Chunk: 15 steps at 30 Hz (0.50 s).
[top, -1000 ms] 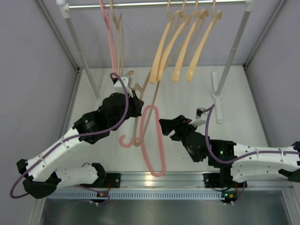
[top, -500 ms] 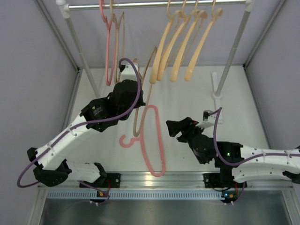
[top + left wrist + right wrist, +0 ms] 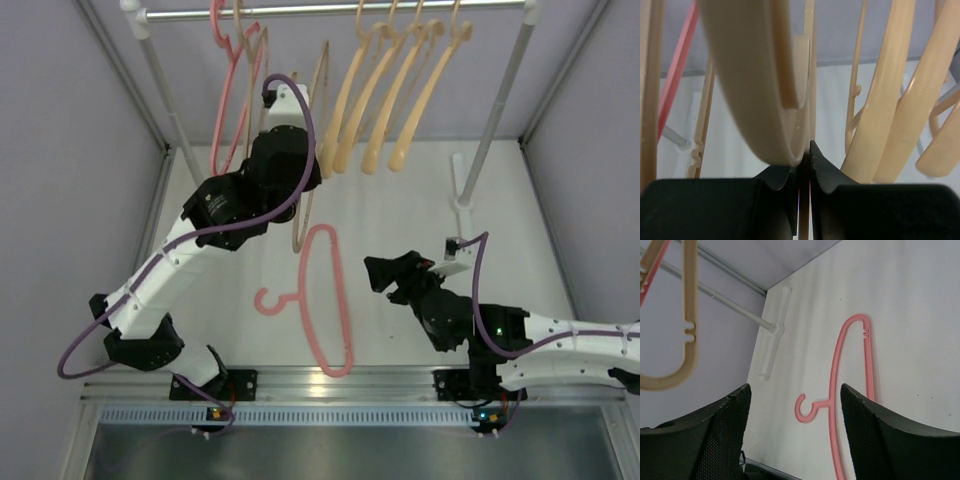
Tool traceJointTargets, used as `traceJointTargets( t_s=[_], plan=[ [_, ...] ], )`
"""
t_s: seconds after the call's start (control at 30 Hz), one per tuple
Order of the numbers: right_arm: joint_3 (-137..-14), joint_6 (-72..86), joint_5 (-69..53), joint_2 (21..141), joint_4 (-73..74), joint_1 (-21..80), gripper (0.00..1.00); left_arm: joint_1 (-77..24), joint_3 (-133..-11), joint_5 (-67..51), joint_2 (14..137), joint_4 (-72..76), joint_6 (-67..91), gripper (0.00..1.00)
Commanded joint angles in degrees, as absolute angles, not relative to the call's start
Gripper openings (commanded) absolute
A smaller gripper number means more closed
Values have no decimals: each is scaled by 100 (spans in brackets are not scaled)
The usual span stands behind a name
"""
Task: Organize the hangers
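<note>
The left gripper (image 3: 805,157), clamped on a beige hanger (image 3: 750,90), holds it up just left of the peach hangers, ready for hooking, while the right gripper (image 3: 383,272) hovers wide open beside the pink hanger (image 3: 830,401) lying near-centre

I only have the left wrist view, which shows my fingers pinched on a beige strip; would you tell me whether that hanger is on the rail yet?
Observer: Not that I can see. The left gripper holds the beige hanger raised, and its top looks just short of the rail, left of the peach hangers.
Operator: Thank you. Is anything lying on the table?
Observer: Yes, one pink hanger lies flat on the table, its hook pointing left.
Operator: And where is the right arm?
Observer: The right gripper hovers open and empty beside that pink hanger.
</note>
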<state>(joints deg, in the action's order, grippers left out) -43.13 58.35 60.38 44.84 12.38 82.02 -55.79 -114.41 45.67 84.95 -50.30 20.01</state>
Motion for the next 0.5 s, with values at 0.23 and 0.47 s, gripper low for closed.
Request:
traceJointTargets(
  t_s=[0.23, 0.47],
  plan=[
    [-4122, 5713, 6223, 4114, 1353, 8288, 71, -5187, -13588, 4756, 9553, -5212, 1055, 0],
    [-4034, 5511, 6328, 3859, 1354, 8288, 71, -4246, -13693, 3712, 9624, -5081, 1011, 0]
  ],
)
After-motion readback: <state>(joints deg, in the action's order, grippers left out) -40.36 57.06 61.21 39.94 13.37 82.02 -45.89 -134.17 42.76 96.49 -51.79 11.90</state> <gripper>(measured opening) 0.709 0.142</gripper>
